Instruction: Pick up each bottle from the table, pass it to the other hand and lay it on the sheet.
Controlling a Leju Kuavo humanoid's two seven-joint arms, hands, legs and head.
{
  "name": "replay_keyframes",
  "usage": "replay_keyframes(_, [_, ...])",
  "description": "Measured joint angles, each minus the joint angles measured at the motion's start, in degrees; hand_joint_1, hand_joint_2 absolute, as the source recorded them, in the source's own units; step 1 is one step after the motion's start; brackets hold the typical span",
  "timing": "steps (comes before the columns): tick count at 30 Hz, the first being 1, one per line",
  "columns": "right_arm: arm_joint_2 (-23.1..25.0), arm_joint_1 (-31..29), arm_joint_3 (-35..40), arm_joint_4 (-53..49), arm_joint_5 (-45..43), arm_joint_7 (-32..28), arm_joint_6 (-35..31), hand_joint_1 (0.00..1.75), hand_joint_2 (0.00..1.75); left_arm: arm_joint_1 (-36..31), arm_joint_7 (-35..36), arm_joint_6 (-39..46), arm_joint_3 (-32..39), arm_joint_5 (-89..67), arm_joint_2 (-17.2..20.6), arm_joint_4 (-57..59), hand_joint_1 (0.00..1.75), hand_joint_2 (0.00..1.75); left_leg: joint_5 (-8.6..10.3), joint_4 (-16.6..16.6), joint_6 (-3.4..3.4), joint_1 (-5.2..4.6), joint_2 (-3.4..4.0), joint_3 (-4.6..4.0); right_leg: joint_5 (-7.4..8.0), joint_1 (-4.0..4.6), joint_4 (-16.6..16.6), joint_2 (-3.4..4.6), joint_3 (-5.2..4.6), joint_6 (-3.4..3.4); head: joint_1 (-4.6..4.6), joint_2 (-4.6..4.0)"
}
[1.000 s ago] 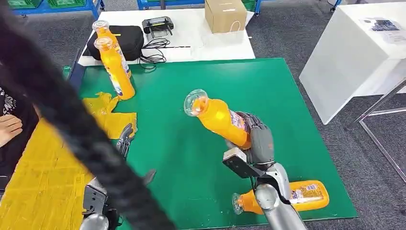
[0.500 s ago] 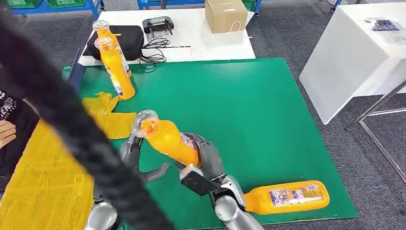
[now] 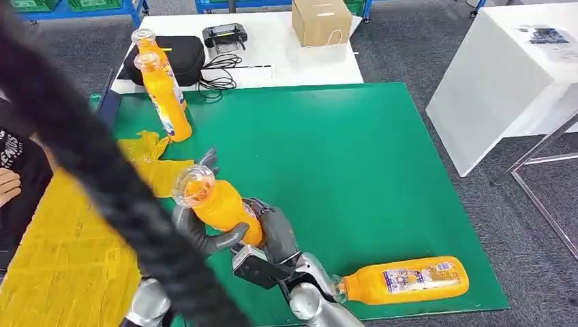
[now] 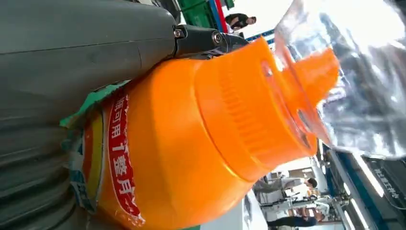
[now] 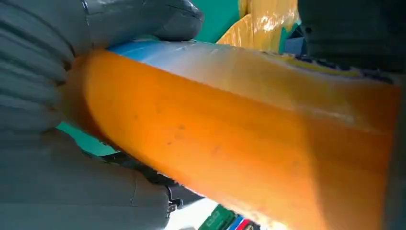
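Observation:
My right hand grips an orange bottle by its lower body and holds it tilted above the green mat, clear cap pointing to the back left. The left hand cups the bottle's upper part, thumb under it and fingers stretched out behind it. In the left wrist view the bottle's shoulder lies against that hand. The right wrist view has the bottle's body wrapped by the right hand. The yellow sheet lies at the left.
Two orange bottles stand at the mat's back left; another lies at its front right. A thick black cable crosses the left foreground. A person sits at the left edge. A white table stands to the right.
My right hand has carried the bottle from the mat's middle leftward to the left hand. The left hand has risen and its thumb and fingers now flank the bottle.

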Motion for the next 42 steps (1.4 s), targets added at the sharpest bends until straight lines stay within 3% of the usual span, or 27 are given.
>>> replay_keyframes(2, [0.0,-0.2,0.3,0.2,-0.2,-0.1,0.0,1.75,1.75,-0.1,0.0,-0.1,-0.2,0.4,0.0,0.1,0.07,1.75,0.00,0.0,0.00,0.00,0.00,0.00,0.00,0.00,0.0,0.00,0.00,0.00,0.00,0.00])
replay_keyframes(3, [0.0,-0.3,0.4,0.2,-0.4,-0.2,-0.1,1.75,1.75,-0.2,0.0,-0.5,-0.2,0.6,0.0,0.2,1.59,1.75,0.00,0.0,0.00,0.00,0.00,-0.01,0.00,0.00,0.0,0.00,-0.01,0.00,0.00,0.00])
replay_keyframes(4, [0.0,-0.3,0.6,0.3,-0.7,-0.4,-0.1,1.75,1.75,-0.3,0.0,-0.8,-0.3,1.0,0.0,0.2,1.75,1.75,0.00,0.0,0.00,0.00,0.00,-0.01,0.00,0.00,0.0,0.00,-0.01,0.00,0.02,0.00])
replay_keyframes(21, [-0.5,-0.3,1.6,-0.4,-2.7,-1.5,-3.4,1.75,1.75,-1.3,-0.2,-1.1,-0.7,3.4,0.2,1.0,1.75,1.75,0.00,0.0,0.00,0.00,0.00,-0.02,0.00,-0.01,0.0,0.00,-0.02,0.00,0.00,0.00])
replay_keyframes(22, [-0.5,-0.2,1.6,-0.6,-2.7,-1.5,-3.5,1.47,1.75,-1.3,-0.2,-1.1,-0.6,3.4,0.2,1.0,1.75,1.75,0.00,0.0,0.00,0.00,0.00,-0.03,0.00,0.00,0.0,0.00,-0.02,0.00,0.00,0.00])
replay_keyframes(23, [-0.5,-0.2,1.6,-0.7,-2.7,-1.5,-3.5,0.09,1.75,-1.3,-0.2,-1.1,-0.6,3.4,0.2,1.0,1.75,1.75,0.00,0.0,0.00,0.00,0.00,-0.03,0.00,0.00,0.0,0.00,-0.02,0.00,0.00,0.00])
replay_keyframes(24, [-0.6,-0.1,1.6,-0.9,-2.7,-1.6,-3.6,0.00,1.75,-1.3,-0.2,-1.1,-0.4,3.4,0.2,1.0,1.75,1.75,0.00,0.0,0.00,0.00,0.00,-0.02,0.00,-0.01,0.0,0.00,-0.02,0.00,0.00,0.00])
replay_keyframes(30, [-1.4,1.9,0.9,-4.6,-1.4,-1.7,-4.4,0.00,1.75,-1.4,0.7,5.5,2.3,-6.4,2.3,0.4,1.75,1.75,-0.01,0.0,0.00,0.00,0.02,-0.01,0.00,0.00,0.0,0.02,-0.05,0.00,0.00,0.00])
replay_keyframes(38, [-2.3,3.2,0.2,-7.5,-0.2,-1.6,-4.5,0.00,1.75,-1.4,1.5,6.7,5.0,-10.1,4.1,-0.1,1.75,1.75,0.02,0.0,-0.03,0.01,0.03,-0.02,0.00,0.00,0.0,0.01,-0.06,0.00,0.02,0.00])
replay_keyframes(42, [-3.3,4.4,-1.0,-10.6,3.6,-0.7,-5.4,0.00,1.75,-3.2,8.8,16.1,5.9,-33.2,7.4,0.8,1.75,1.75,0.02,0.0,-0.03,0.01,0.00,-0.03,0.00,-0.01,0.0,0.01,-0.06,0.00,0.02,0.00])
